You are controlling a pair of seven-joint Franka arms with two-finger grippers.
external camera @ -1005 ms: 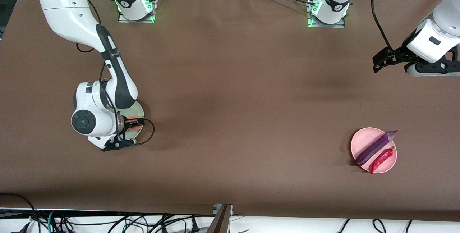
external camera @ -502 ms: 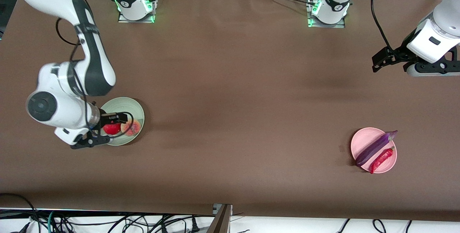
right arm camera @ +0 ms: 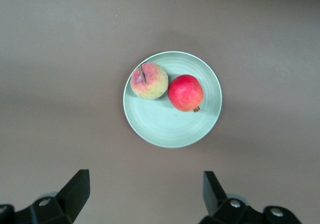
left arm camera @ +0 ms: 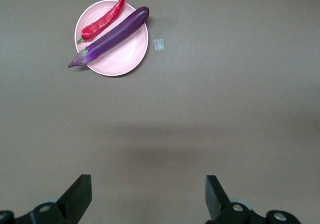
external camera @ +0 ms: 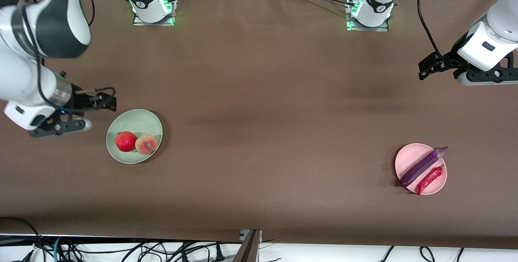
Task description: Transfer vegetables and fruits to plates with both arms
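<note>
A pale green plate (external camera: 133, 116) toward the right arm's end holds a round red fruit (external camera: 126, 141) and a pinkish-orange peach (external camera: 146, 144), side by side. My right gripper (external camera: 107, 102) hangs open and empty over bare table beside that plate. The right wrist view shows the plate (right arm camera: 165, 129), peach (right arm camera: 149, 80) and red fruit (right arm camera: 185, 92) ahead of the right gripper (right arm camera: 145, 194). Toward the left arm's end, a pink plate (external camera: 408, 157) carries a purple eggplant (external camera: 423, 166) and a red chili (external camera: 430, 179). My left gripper (external camera: 427, 68) waits open and empty, raised over the table.
A brown cloth covers the table. The two arm bases (external camera: 151, 5) (external camera: 370, 11) stand along its edge farthest from the front camera. A small pale square (left arm camera: 159, 44) lies on the cloth beside the pink plate (left arm camera: 120, 58). Cables hang below the near edge.
My right arm has risen off the green plate almost straight up, uncovering both fruits. The left arm has stayed put.
</note>
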